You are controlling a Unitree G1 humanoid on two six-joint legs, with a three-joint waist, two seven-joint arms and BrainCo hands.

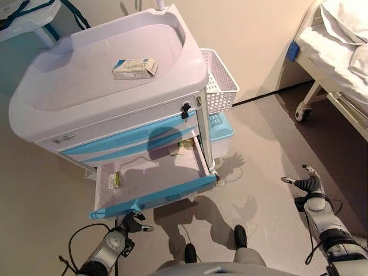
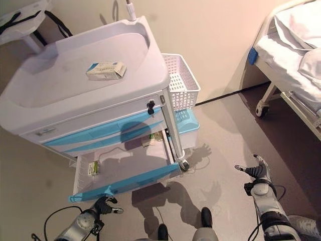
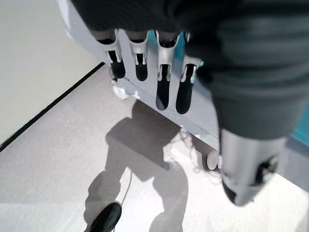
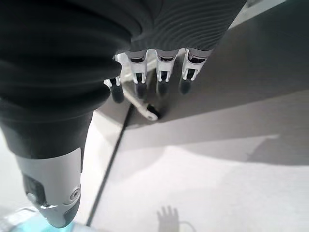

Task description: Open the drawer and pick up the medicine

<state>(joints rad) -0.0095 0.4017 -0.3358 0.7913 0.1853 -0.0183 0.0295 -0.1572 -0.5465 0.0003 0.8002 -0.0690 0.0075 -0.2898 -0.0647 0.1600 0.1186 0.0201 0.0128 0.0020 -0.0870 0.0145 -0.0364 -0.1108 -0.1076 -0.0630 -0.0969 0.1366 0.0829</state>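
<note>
A white cart [image 1: 86, 98] with blue drawer fronts stands ahead. Its lowest drawer [image 1: 155, 197] is pulled out. Inside it, a small medicine box [image 1: 115, 180] lies at the left side and another small pack [image 1: 185, 146] lies at the back under the cart body. A larger medicine box [image 1: 134, 68] lies on the cart's top. My left hand [image 1: 133, 221] is low, just in front of the drawer's blue front, open and empty; its straight fingers [image 3: 164, 72] show in the left wrist view. My right hand [image 1: 305, 183] hangs open and empty over the floor far to the right.
A white mesh basket [image 1: 221, 80] hangs on the cart's right side, with a blue bin [image 1: 223, 129] under it. A bed [image 1: 339, 52] on castors stands at the right. A small table [image 1: 26, 17] is at the far left.
</note>
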